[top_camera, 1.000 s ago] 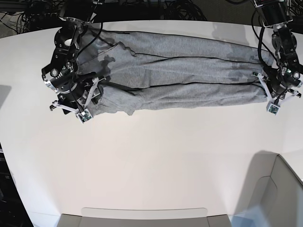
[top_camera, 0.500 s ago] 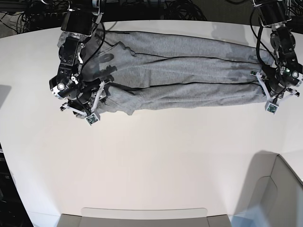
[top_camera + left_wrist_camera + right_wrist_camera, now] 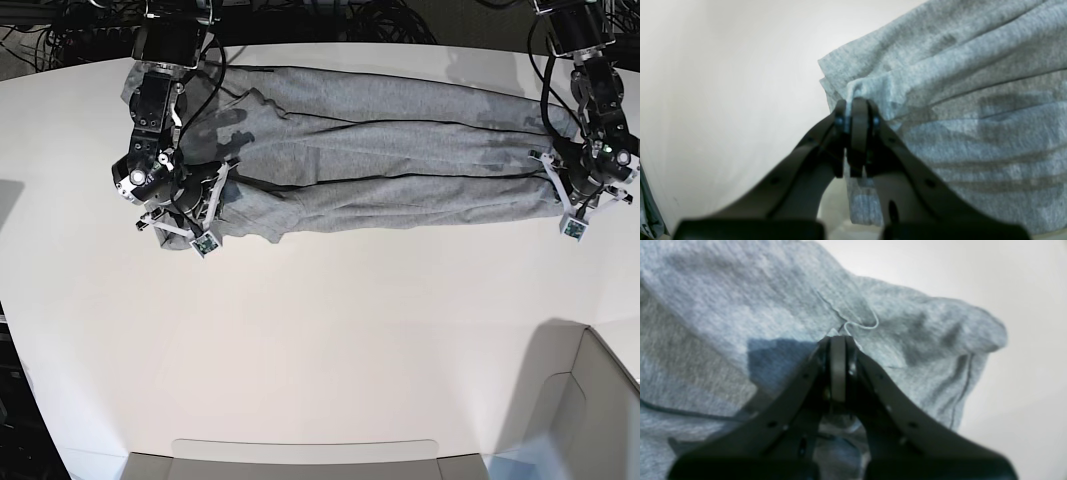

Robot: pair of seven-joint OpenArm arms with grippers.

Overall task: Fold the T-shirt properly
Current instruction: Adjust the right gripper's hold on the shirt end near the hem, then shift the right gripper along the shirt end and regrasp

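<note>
Base view shows the T-shirt (image 3: 380, 150) lying as a long grey band across the far side of the white bench (image 3: 330, 340), its long axis running side to side. At its left end the right gripper (image 3: 190, 215) has its jaws closed on a bunched fold; at its right end the left gripper (image 3: 575, 205) is pinching the edge (both ends held, neither arm nearer). Bare bench lies toward the camera; a grey bin (image 3: 590, 400) sits well apart at lower right
</note>
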